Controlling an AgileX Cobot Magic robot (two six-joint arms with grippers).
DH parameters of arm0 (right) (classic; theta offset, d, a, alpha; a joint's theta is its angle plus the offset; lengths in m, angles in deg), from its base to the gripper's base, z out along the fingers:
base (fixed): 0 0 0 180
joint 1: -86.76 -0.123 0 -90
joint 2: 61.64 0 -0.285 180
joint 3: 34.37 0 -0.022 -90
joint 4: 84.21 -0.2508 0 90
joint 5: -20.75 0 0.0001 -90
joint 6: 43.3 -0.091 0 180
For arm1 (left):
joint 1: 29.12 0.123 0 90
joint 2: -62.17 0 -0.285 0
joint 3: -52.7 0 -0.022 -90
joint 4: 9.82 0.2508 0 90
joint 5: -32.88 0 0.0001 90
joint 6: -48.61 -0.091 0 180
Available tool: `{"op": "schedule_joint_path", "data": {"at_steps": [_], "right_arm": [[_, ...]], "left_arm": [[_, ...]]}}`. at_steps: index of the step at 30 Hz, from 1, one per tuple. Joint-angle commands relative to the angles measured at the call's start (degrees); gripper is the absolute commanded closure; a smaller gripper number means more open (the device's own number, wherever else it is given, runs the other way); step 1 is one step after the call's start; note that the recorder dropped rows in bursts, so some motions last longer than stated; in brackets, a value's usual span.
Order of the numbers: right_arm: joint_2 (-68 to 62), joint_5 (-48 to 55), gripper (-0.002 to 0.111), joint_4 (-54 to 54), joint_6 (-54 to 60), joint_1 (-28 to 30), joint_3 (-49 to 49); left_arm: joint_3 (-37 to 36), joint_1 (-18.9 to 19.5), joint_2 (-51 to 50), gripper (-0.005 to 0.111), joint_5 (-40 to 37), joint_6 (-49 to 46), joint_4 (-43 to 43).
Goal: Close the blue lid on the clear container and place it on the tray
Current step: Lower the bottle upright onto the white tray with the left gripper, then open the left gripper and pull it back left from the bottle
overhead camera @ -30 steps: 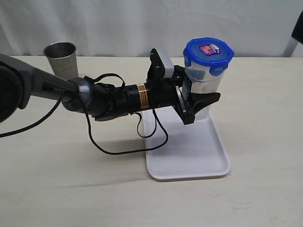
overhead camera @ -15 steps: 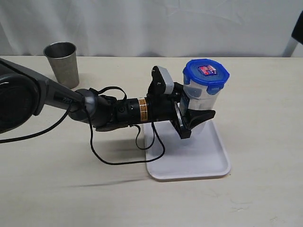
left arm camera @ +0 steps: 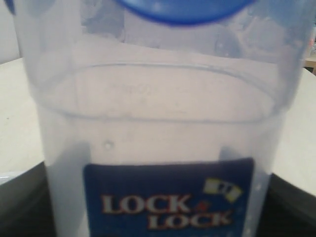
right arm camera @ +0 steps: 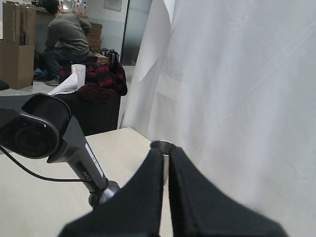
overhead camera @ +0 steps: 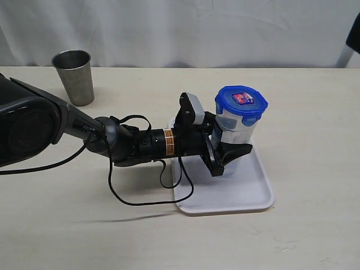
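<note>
**Canister over the tray, release is the risky part**

The left fingers (overhead camera: 236, 152) are clamped around the clear container (overhead camera: 239, 128), low on its body, one finger across the front and the other hidden behind it. The blue lid (overhead camera: 241, 101) sits on top, sticker up. I can't tell whether all four flaps are snapped down.

The container is over the far half of the tray (overhead camera: 247, 194), close to the tray's right rim. The tray itself lies around the middle of the bench (overhead camera: 315, 146), with the steel cup (overhead camera: 73, 76) well away, near the far left corner. The front finger hides the base, so I can't say if it is touching the tray or hanging just above it.

From the left wrist the canister (left arm camera: 158, 123) fills the whole view. Its label (left arm camera: 168, 202) is dead centre between the dark fingers at either side, and the lid (left arm camera: 182, 10) is at the top. It looks like a centred, square grip.

The right fingers (right arm camera: 155, 173) are pressed together on nothing, well out of the action.

What could go wrong? This is a tall, narrow thing. If the fingers let go with the base not yet flat, it could topple. It is also near the right rim, so if the base lands on that raised lip it will rock. And if one finger drags on the wall as they part, the canister could be pulled over or off the tray. The arm's cable (overhead camera: 169, 185) also loops near the tray's left edge and might snag on the way out.
</note>
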Motion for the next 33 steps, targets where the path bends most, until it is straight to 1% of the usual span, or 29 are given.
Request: {"op": "schedule_joint_path", "data": {"at_steps": [1,3,4,6,8,9,11,15,19,24,30,33], "right_arm": [[0.22,-0.67,0.104,-0.38,-0.35,0.16,0.29],[0.22,-0.67,0.104,-0.38,-0.35,0.16,0.29],[0.22,-0.67,0.104,-0.38,-0.35,0.16,0.29],[0.22,-0.67,0.104,-0.38,-0.35,0.16,0.29],[0.22,-0.67,0.104,-0.77,-0.35,0.16,0.29],[0.22,-0.67,0.104,-0.77,-0.35,0.16,0.29],[0.22,-0.67,0.104,-0.77,-0.35,0.16,0.29],[0.22,-0.67,0.104,-0.77,-0.35,0.16,0.29],[0.22,-0.67,0.104,-0.77,-0.35,0.16,0.29],[0.22,-0.67,0.104,-0.77,-0.35,0.16,0.29],[0.22,-0.67,0.104,-0.77,-0.35,0.16,0.29],[0.22,-0.67,0.104,-0.77,-0.35,0.16,0.29]], "left_arm": [[0.41,-0.1,0.28,0.1,1.41,0.77,-0.96],[0.41,-0.1,0.28,0.086,1.41,0.77,-0.96],[0.41,-0.1,0.28,0.076,1.41,0.77,-0.96],[0.41,-0.1,0.28,0.054,1.41,0.77,-0.96],[0.41,-0.1,0.28,0.028,0.66,0.66,-1.09],[0.41,-0.1,0.28,0.019,-0.11,0.79,-1.09],[0.41,0.02,0.39,0.009,-1.49,0.79,-0.22],[0.41,0.66,0.39,0.008,-1.53,0.53,-0.1],[0.41,1.53,0.48,0.008,-1.42,0.53,1.79],[0.41,3.38,0.48,0.008,-1.29,1.46,7.81],[0.41,5.19,0.48,0.008,3.01,3.71,12.62],[0.41,5.68,0.62,0.008,3.49,3.71,13.56]]}}
